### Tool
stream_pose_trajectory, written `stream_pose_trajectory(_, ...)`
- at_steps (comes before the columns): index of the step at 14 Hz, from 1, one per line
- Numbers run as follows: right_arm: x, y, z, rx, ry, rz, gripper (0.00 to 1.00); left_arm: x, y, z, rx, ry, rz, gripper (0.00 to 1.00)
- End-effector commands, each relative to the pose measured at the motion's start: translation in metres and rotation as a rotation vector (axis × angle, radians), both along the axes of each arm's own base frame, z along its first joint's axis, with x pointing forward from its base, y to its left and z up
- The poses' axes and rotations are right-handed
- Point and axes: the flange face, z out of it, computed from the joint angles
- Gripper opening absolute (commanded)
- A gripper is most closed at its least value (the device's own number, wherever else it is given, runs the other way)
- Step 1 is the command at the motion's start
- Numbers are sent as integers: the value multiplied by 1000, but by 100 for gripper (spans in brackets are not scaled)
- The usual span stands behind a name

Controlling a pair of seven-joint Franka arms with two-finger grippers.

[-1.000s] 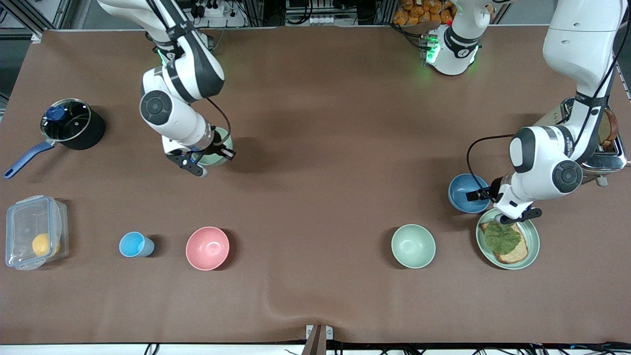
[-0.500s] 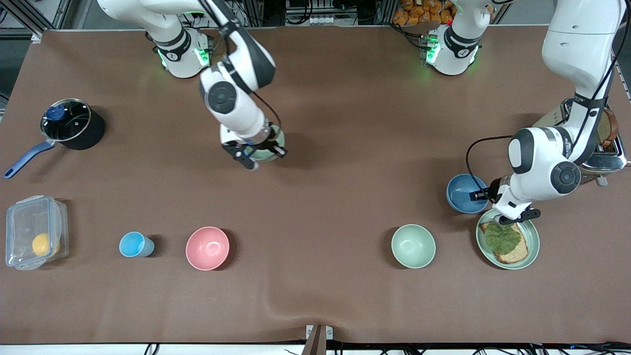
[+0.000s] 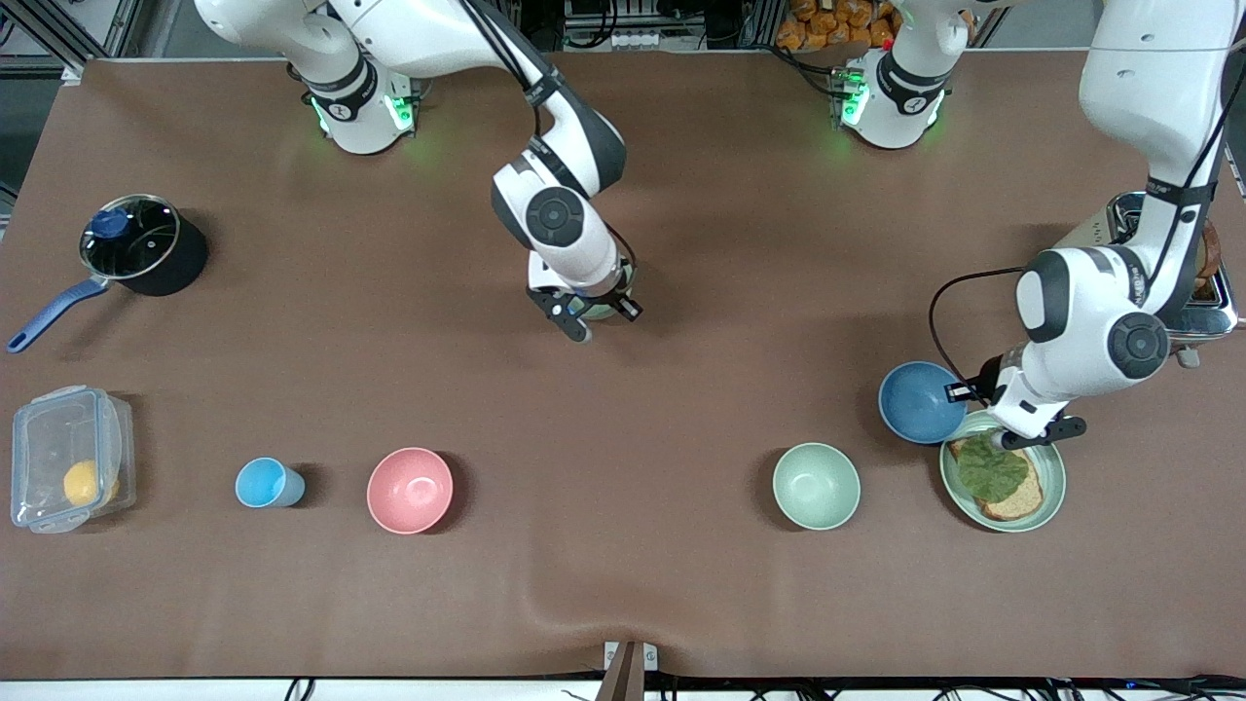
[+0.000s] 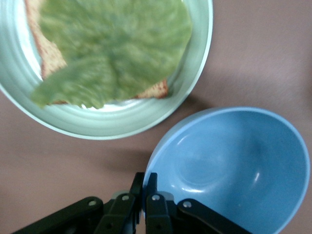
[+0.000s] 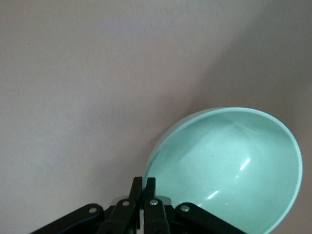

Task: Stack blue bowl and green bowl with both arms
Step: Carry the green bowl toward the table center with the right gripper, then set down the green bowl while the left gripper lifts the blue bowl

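Observation:
The blue bowl (image 3: 915, 401) is beside the green plate (image 3: 1057, 479), at the left arm's end of the table. My left gripper (image 3: 966, 393) is shut on its rim. In the left wrist view the fingers (image 4: 152, 181) pinch the blue bowl (image 4: 229, 165) at its edge, one inside and one outside. My right gripper (image 3: 589, 302) holds the green bowl (image 3: 605, 310) by its rim over the middle of the table, the bowl mostly hidden under the hand. The right wrist view shows that gripper (image 5: 144, 187) clamped on the green bowl (image 5: 229, 165), with bare table below.
A second pale green bowl (image 3: 816, 485) stands near the plate, which holds bread and lettuce. A pink bowl (image 3: 410, 490), a light-blue cup (image 3: 268, 483), a clear box (image 3: 68, 458) and a lidded pot (image 3: 136, 243) are toward the right arm's end. A toaster (image 3: 1202, 287) stands beside the left arm.
The right arm has carried the green bowl from its own end to over the table's middle. The left gripper has shut on the blue bowl's rim, and the bowl has shifted slightly.

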Motion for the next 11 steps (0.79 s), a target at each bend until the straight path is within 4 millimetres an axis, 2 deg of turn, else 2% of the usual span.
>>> stream_pose_trajectory(1,7,41,-2,-80,2,-40,0,-1,7,34,-1,-43,11,0)
stream_pose_trajectory(3,0,57,-13,-95,-5,-52,0,-3,10,52,-1,-49,13,0)
stream_pose_trajectory(6,-9,64,-37,-125,-4,-50,0,-12,10,76,-15,-13,19,0)
stream_pose_trajectory(7,-6,63,-36,-126,-6,-60,0,-15,9,82,-23,2,24,0)
stream_pose_trajectory(8,-6,63,-36,-123,-5,-61,32,-18,8,86,-24,19,22,0)
stream_pose_trajectory(9,-5,62,-35,-125,0,-71,99,-22,8,88,-26,45,21,0)
stream_pose_trajectory(11,-5,68,-27,-124,-9,-82,100,-28,5,91,-30,88,20,0)
